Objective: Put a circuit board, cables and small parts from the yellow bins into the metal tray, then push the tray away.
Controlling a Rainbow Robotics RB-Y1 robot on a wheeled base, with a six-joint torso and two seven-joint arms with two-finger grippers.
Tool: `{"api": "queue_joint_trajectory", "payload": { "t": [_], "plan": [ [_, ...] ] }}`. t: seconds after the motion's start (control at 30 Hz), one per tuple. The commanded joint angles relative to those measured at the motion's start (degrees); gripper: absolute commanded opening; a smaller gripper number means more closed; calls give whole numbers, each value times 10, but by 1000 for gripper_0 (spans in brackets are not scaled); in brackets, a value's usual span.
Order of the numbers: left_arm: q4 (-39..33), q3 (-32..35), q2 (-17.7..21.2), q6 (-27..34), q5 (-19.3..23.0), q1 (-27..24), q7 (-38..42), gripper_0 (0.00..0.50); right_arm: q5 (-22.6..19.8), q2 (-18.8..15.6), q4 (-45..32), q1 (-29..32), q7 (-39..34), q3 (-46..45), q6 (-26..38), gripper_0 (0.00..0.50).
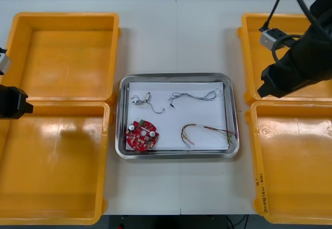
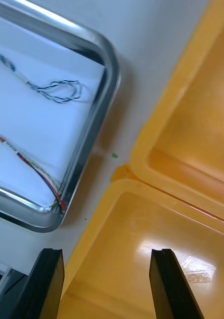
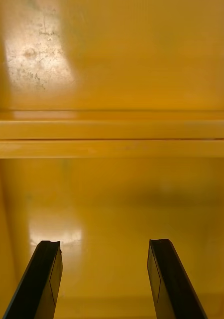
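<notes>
The metal tray (image 1: pixel 123 116), white inside, sits at the table's middle. It holds a round red circuit board (image 1: pixel 142 135), small metal parts (image 1: pixel 140 99), a twisted blue and white cable (image 1: pixel 196 96) and a red and yellow cable (image 1: pixel 207 132). My right gripper (image 2: pixel 109 284) is open with nothing between its fingers, hovering over the rim of a right bin (image 2: pixel 157 234), just beside the tray's corner (image 2: pixel 99 129). The blue and white cable (image 2: pixel 56 90) and the red and yellow cable (image 2: pixel 36 170) lie beyond it. My left gripper (image 3: pixel 104 279) is open above the left bins (image 3: pixel 112 134).
Two yellow bins (image 1: pixel 62 52) (image 1: pixel 52 166) stand at the left and two (image 1: pixel 253 47) (image 1: pixel 295 166) at the right, all bare inside. The left arm (image 1: pixel 11 102) is at the table's left edge. The right arm (image 1: pixel 298 63) reaches over the far right bin.
</notes>
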Motion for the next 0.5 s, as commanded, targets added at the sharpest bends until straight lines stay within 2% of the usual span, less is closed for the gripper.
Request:
{"api": "queue_joint_trajectory", "payload": {
  "t": [0.03,0.5],
  "plan": [
    [-35,19,24,4,4,18,-54,500,-9,25,-20,-63,-19,68,-1,500],
    [-65,15,24,4,26,49,-61,500,10,82,-39,-140,-4,221,-39,500]
  ]
}}
